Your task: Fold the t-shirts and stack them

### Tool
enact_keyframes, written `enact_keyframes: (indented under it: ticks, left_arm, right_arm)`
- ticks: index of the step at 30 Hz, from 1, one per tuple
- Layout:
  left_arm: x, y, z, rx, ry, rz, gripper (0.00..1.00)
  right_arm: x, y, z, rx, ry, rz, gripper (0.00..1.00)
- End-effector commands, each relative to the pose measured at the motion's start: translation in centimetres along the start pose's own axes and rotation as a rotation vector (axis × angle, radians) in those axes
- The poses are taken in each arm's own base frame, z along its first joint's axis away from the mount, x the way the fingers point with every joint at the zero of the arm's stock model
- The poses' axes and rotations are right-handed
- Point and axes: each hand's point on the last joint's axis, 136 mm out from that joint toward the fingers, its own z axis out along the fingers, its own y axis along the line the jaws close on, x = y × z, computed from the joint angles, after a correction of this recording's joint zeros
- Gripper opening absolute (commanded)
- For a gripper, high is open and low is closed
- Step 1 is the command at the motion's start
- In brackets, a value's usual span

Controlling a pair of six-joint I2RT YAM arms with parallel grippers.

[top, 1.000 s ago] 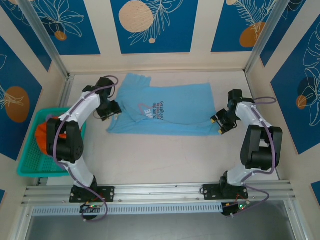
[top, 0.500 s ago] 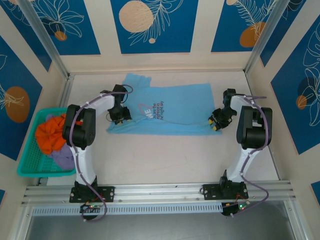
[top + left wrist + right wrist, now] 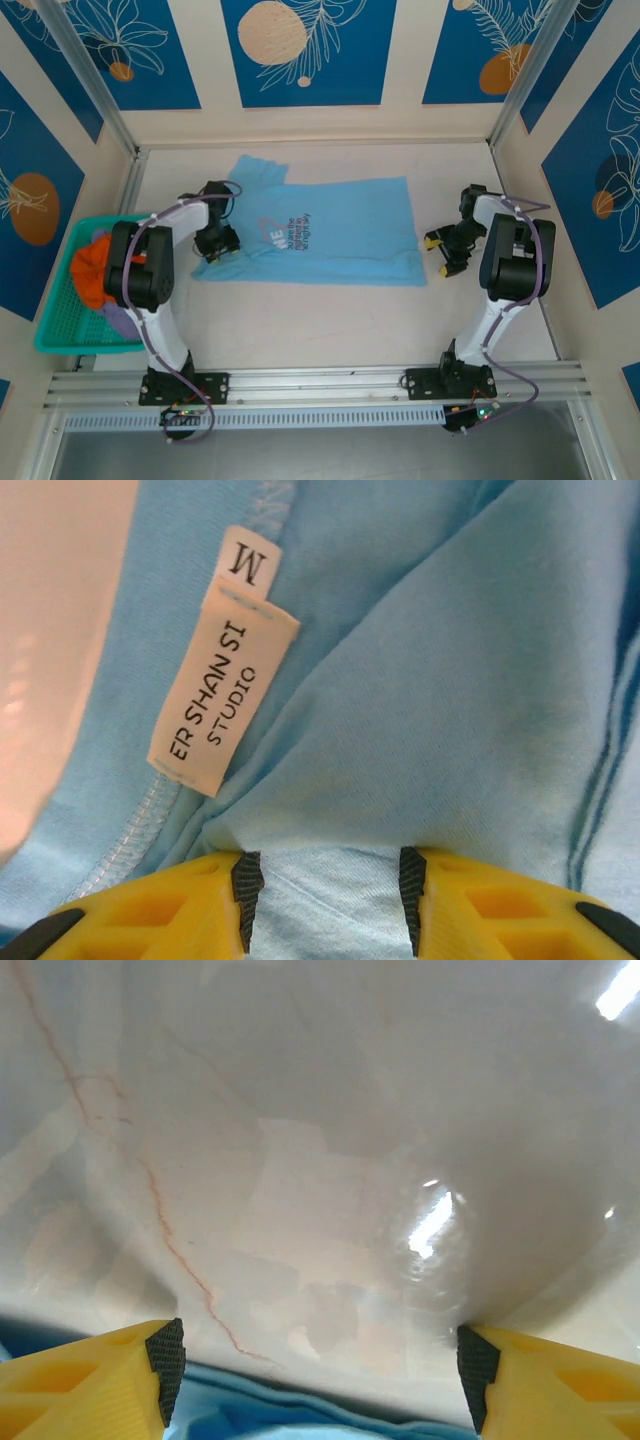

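Note:
A sky-blue t-shirt (image 3: 330,235) lies spread flat on the table, chest lettering (image 3: 290,230) up, its collar end to the left. My left gripper (image 3: 218,243) sits at that left end. In the left wrist view the left gripper (image 3: 325,880) is part open over a fold of the t-shirt (image 3: 450,710), the cloth spanning from pad to pad beside the white size label (image 3: 215,690). My right gripper (image 3: 440,254) hovers just off the shirt's right hem. The right gripper (image 3: 320,1360) is open over bare tabletop, with the blue hem (image 3: 300,1415) low between its fingers and not gripped.
A teal mesh basket (image 3: 60,338) stands at the table's left edge with orange cloth (image 3: 88,270) and purple cloth (image 3: 120,318) in it. Side walls and corner posts bound the table. Bare tabletop (image 3: 330,320) lies between the shirt and the arm bases.
The shirt has slid left and a little nearer with the left gripper over it. The right gripper has opened and let go of the hem.

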Motion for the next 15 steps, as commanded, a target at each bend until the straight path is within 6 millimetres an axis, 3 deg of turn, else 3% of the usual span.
enact_keyframes:
  ticks: [1,6,8,11,15]
  left_arm:
    - [2.0,3.4,0.4,-0.094,0.055,-0.043,0.47]
    - [-0.5,1.2,-2.3,-0.014,0.003,-0.022,0.56]
    - [-2.0,-0.2,-3.9,0.032,-0.029,-0.021,0.59]
    - [-3.6,-2.2,-6.3,0.11,-0.063,-0.04,0.61]
    - [-3.9,-5.2,-7.9,0.279,-0.04,-0.089,0.66]
  right_arm:
    - [-0.2,-0.8,-1.1,-0.001,-0.053,-0.043,0.76]
    - [-0.1,2.2,-3.6,-0.112,-0.102,-0.125,0.81]
    - [0.7,4.5,-4.8,-0.19,-0.109,-0.183,0.8]
    - [5.0,9.6,-6.4,-0.338,-0.076,-0.365,0.75]
    - [14.3,15.2,-6.8,-0.445,0.006,-0.671,0.67]
